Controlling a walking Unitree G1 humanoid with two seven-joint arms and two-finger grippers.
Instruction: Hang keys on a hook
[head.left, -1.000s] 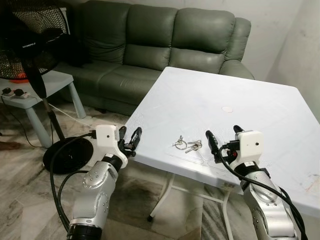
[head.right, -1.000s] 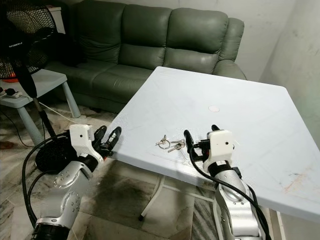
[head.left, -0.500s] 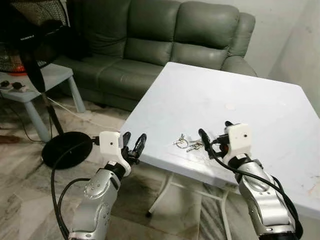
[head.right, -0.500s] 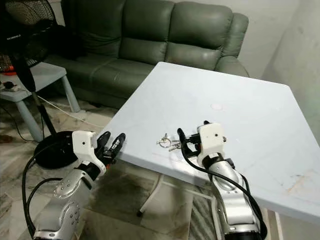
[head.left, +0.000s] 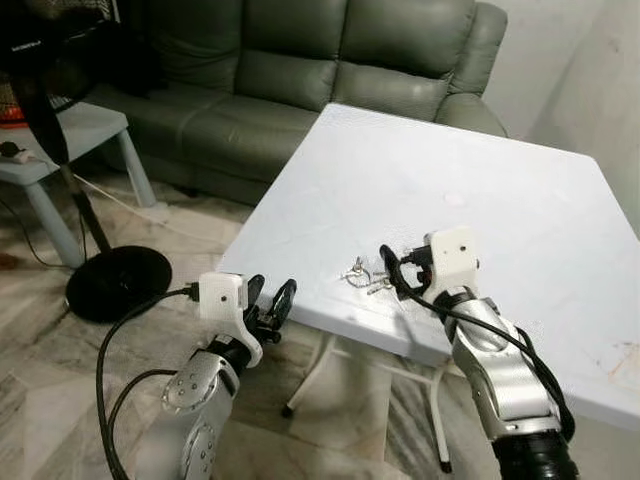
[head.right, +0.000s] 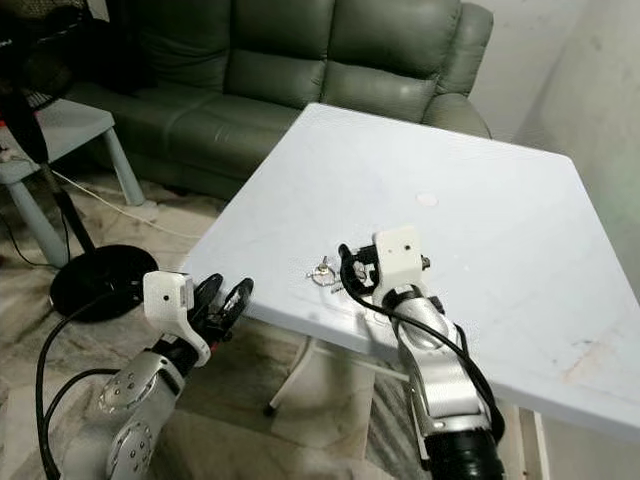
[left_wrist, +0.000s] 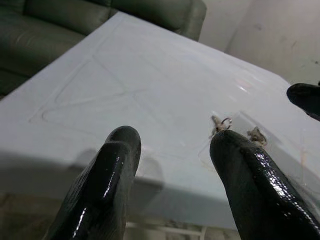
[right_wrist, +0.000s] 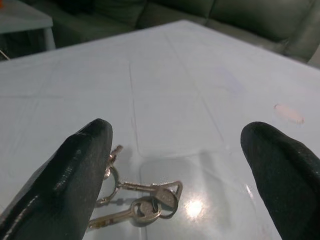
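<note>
The right gripper (right_wrist: 170, 165) is hovering low over the white table (head.left: 480, 180), its two black fingers (right_wrist: 70, 175) spread wide apart, and the keys (right_wrist: 137, 200) are lying flat on the tabletop right beside those fingers, closer to one finger than the other. From across the room the bunch (head.left: 362, 277) is sitting near the table's front edge, just left of the fingertips, a ring and a couple of keys fanned out, not yet touched as far as I can tell. The left gripper (head.left: 268, 304) is waiting just above table height by the table's front corner, fingers also parted, holding nothing. Beyond the table a green sofa (head.left: 300, 60) is running along the wall, with a standing fan (head.left: 60, 120) off to the robot's left. No hook is in sight, so this looks like the pick-up step, the hanging well ahead. The next move, I reckon, calls for lowering those fingers to the surface and closing on the ring or the key shafts; thin flat metal on a smooth table may slide rather than lift, so a centred, low pinch matters.
</note>
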